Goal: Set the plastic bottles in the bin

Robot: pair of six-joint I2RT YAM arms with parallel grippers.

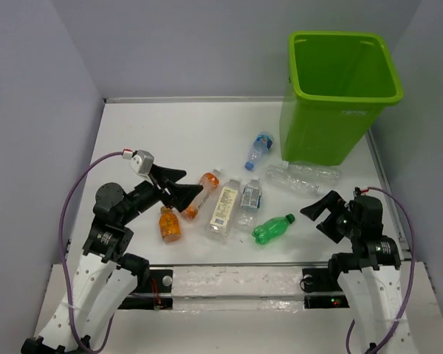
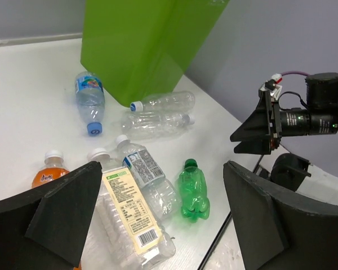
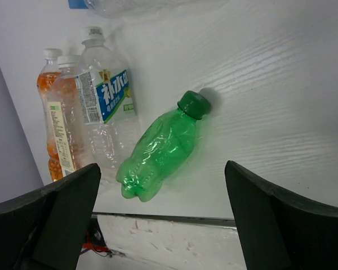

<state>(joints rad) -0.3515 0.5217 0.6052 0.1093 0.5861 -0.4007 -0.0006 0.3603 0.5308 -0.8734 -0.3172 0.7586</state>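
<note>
The lime-green bin [image 1: 340, 96] stands at the far right, and its wall shows in the left wrist view [image 2: 141, 45]. Several bottles lie on the table. A green one [image 1: 272, 228] is nearest the front. Left of it are a blue-labelled clear one [image 1: 249, 200] and a cream-labelled clear one [image 1: 223, 209]. Two orange ones [image 1: 203, 193] [image 1: 169, 225] lie further left. A blue-capped one [image 1: 259, 150] and two clear ones [image 1: 303, 177] lie by the bin. My left gripper [image 1: 192, 181] is open and empty above the orange bottles. My right gripper [image 1: 310, 221] is open and empty, right of the green bottle [image 3: 158, 152].
The table's front edge runs just below the green bottle [image 2: 192, 191]. Grey walls close in the left, back and right sides. The right arm [image 2: 304, 121] shows in the left wrist view.
</note>
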